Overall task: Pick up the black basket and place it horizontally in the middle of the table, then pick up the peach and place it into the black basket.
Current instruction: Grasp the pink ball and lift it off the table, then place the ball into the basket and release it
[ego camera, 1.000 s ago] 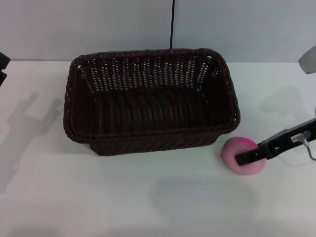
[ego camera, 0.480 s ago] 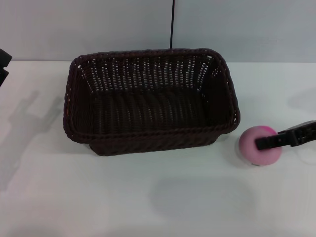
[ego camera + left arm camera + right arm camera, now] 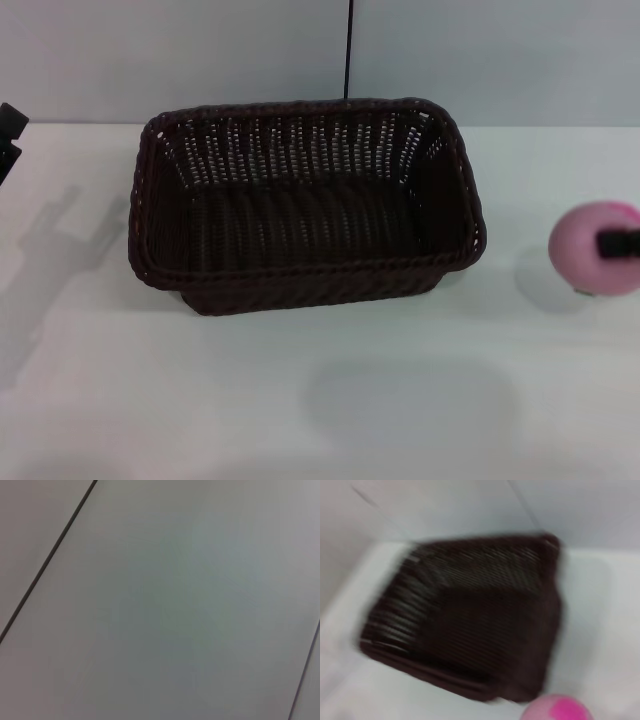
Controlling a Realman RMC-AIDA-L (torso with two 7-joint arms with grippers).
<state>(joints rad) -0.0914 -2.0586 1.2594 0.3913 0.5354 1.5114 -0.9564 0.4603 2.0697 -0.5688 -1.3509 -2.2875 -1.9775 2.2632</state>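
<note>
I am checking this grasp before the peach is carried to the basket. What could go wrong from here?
1. The peach is round, and only one dark finger tip of the right gripper shows across it at the picture's edge; it might roll out.
2. It hangs right of the basket, whose rim stands high; a low path could strike it.
3. The left gripper is parked at the far left edge, so it cannot help.

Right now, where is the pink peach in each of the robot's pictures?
Head view: the peach is at the right edge, lifted off the table, held by the right gripper.
Left wrist view: not in it.
Right wrist view: the peach peeks in at the bottom edge.
Shared landmark: the black basket, beside the peach.
</note>
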